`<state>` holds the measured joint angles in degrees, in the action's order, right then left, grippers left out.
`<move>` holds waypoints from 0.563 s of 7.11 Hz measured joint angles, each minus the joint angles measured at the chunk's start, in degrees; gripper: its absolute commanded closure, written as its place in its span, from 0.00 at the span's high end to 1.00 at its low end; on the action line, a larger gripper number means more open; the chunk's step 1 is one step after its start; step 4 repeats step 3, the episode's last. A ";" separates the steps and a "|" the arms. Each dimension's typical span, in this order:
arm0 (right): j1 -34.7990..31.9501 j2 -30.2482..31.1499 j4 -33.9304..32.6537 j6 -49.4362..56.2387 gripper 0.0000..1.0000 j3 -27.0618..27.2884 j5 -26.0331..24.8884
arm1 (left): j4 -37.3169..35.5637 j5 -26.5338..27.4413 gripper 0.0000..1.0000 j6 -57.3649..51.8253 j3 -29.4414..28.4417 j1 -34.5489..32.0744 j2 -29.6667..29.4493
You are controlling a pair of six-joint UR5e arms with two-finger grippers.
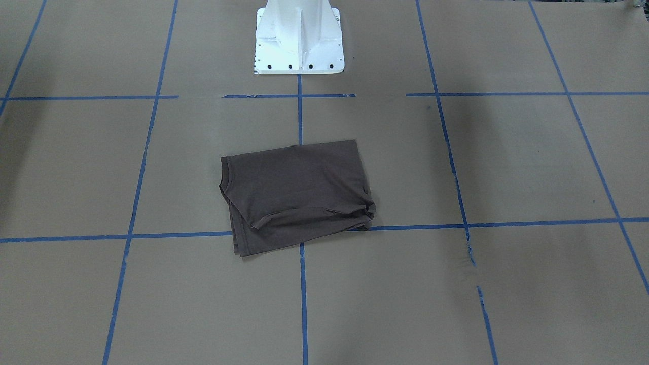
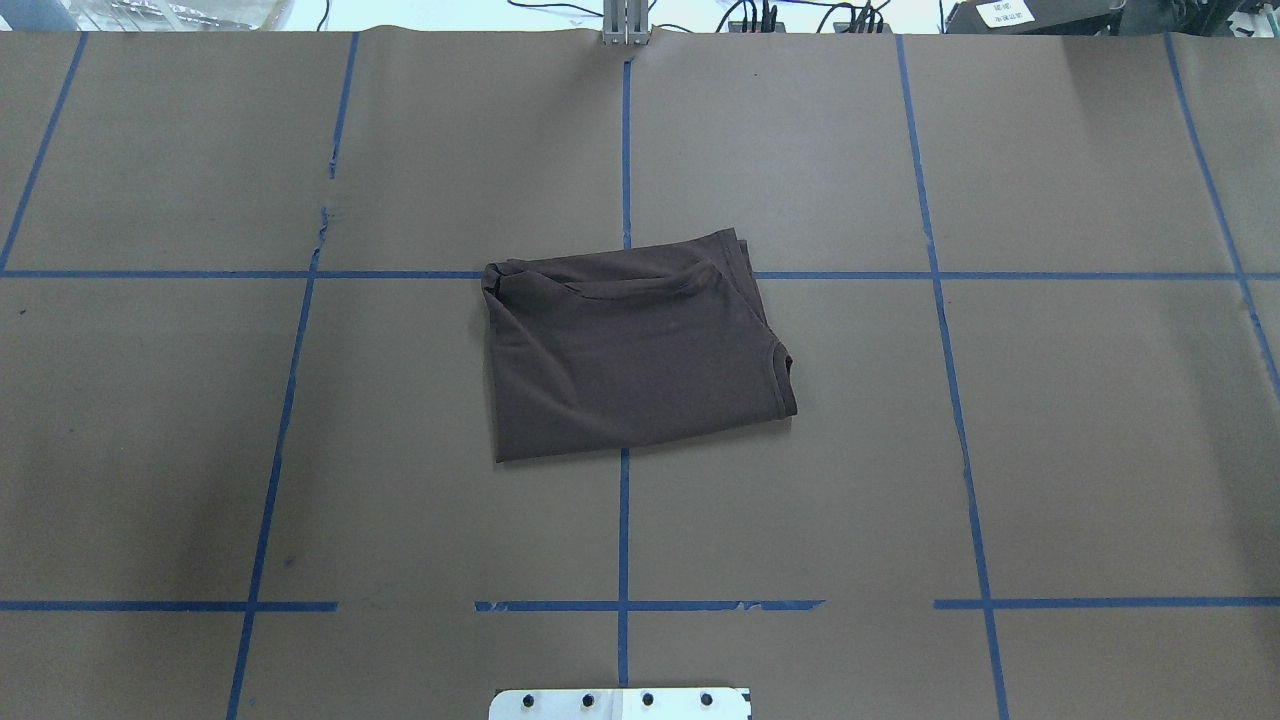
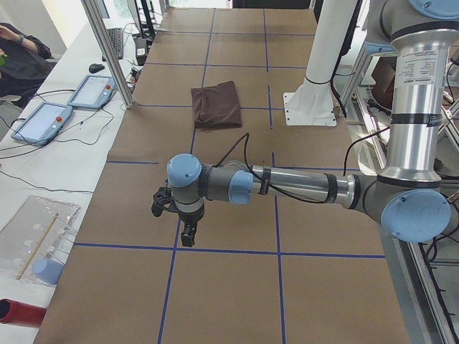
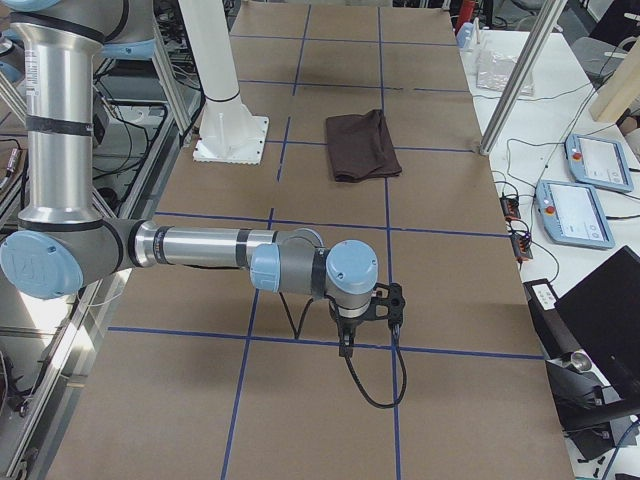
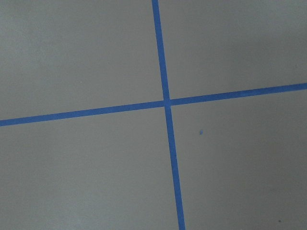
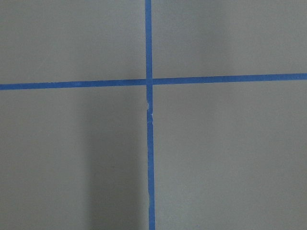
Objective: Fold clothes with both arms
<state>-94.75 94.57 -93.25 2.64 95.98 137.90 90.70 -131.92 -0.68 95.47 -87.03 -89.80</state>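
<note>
Evidently found the T-shirt (image 1: 296, 195) folded into a compact rectangle at mid-tabletop (image 1: 507, 162), just in front of the white pedestal (image 1: 299, 35), flat apart from a bunched corner (image 1: 367, 209) and an under-layer peeking out along one edge. Judged the fold near done, so reckoned any remaining step a tidy-up. Would have called for a low approach from opposite sides at once, with the thin knit pinched at its edges only and both grips moved together to keep the layers from sliding.

Saw the left end effector (image 3: 188, 240) and right end effector (image 4: 345, 346) hanging over bare tabletop toward opposite ends, well apart from the T-shirt and gripping none of it. Could not tell open from closed. Got only side views of them, plus crossed blue tape lines (image 5: 166, 101) from the wrist cameras.
</note>
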 measured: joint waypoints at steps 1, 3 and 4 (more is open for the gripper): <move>0.00 0.00 0.00 0.00 1.00 0.03 0.05 | 0.00 0.00 1.00 0.03 0.03 0.01 0.00; 0.00 -0.06 -0.01 0.00 1.00 0.32 0.26 | 0.00 0.00 1.00 0.06 0.09 0.01 -0.05; 0.00 -0.06 -0.01 0.00 1.00 0.32 0.26 | 0.00 0.00 1.00 0.06 0.09 0.01 -0.05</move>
